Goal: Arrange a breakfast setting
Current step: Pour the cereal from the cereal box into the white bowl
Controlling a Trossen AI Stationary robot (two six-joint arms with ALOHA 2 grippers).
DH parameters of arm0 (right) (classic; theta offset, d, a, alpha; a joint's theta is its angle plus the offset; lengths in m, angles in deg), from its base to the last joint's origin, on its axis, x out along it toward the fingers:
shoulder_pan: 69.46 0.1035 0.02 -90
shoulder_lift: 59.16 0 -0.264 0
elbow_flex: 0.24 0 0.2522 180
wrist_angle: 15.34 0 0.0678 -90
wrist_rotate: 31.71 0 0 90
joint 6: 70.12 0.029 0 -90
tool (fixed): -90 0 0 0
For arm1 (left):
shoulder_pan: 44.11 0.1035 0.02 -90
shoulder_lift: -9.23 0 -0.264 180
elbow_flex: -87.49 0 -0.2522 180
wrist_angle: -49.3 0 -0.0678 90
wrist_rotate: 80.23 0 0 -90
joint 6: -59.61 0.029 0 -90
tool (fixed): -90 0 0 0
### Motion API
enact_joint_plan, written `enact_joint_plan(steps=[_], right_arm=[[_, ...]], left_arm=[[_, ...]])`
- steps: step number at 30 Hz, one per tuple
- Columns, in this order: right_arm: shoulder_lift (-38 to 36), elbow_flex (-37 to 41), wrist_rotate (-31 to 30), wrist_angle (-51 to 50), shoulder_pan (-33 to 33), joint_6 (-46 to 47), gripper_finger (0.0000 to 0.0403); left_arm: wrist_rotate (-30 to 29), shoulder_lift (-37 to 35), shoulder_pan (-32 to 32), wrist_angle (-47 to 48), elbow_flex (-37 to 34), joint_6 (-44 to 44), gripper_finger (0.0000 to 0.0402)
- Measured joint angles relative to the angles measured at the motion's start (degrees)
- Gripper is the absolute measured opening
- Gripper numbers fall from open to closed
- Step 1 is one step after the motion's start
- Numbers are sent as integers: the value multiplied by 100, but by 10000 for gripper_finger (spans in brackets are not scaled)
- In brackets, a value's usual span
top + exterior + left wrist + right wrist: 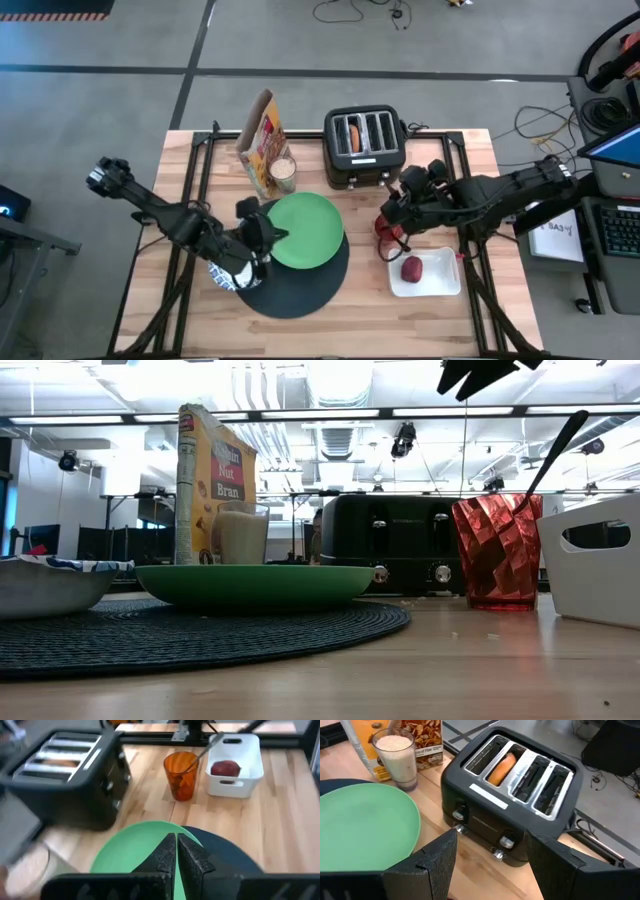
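A green plate point(310, 232) lies on the far part of a round dark placemat point(300, 290). A blue-and-white bowl point(45, 585) sits on the placemat's left part, mostly under my left arm in the high view. A red cup point(385, 233) stands on the table with a metal spoon point(555, 445) leaning in it. A dark red fruit point(412, 268) lies in a white tray point(440, 285). A bagel point(501, 767) stands in a toaster slot. My left gripper point(176, 847) is shut and empty above the plate's left edge. My right gripper point(490, 865) is open and empty above the cup.
A black toaster point(365, 150) stands at the table's far middle. A cereal box point(263, 140) and a glass of milk point(283, 175) stand left of it. The white tray lies right of the placemat, close to the cup.
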Motion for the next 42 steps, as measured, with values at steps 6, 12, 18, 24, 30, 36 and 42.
enact_joint_plan(steps=[6,12,18,24,30,36,42], right_arm=[[-208,134,15,-297,93,441,219],[-138,438,16,-222,292,962,219],[76,470,-8,84,438,991,219],[274,470,-403,447,436,971,219],[511,470,-789,706,436,957,219],[736,470,-909,863,349,957,219],[800,466,-907,887,84,813,219]], left_arm=[[0,-130,-42,23,27,-749,0],[6,-137,-50,-54,48,-866,0],[-91,-364,-48,205,256,-1080,0],[-1182,-567,-14,2508,1125,-1805,0],[-1171,-752,5,3989,772,-3158,8],[-740,-1279,7,3623,-704,-3645,60],[-1317,-1979,66,2462,-2150,-3523,164]])
